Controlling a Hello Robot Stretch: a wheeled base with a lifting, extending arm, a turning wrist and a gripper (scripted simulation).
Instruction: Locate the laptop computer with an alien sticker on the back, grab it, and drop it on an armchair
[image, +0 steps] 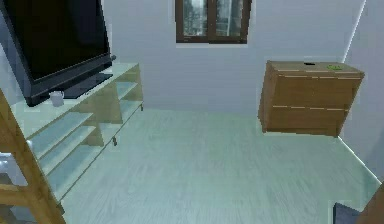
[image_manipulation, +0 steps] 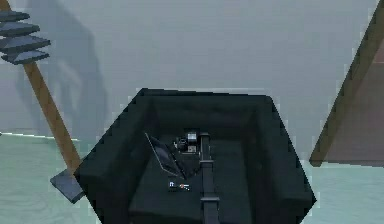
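Note:
A dark armchair (image_manipulation: 120, 160) stands against the pale wall in the arm side view. The dark arm bar (image_manipulation: 207, 185) reaches up over its seat. At the bar's far end sits the gripper (image_manipulation: 178, 145). Just left of it a thin dark slab, shaped like a laptop (image_manipulation: 160, 155), is tilted over the seat. I cannot tell whether the gripper holds it or whether it lies on the cushion.
In the forward view a big black TV (image: 55, 40) and a small cup (image: 57, 97) sit on a pale green stand (image: 95, 115) at the left. A wooden dresser (image: 310, 97) stands to the right of a window (image: 212, 20). A wooden post (image_manipulation: 50, 110) rises left of the armchair.

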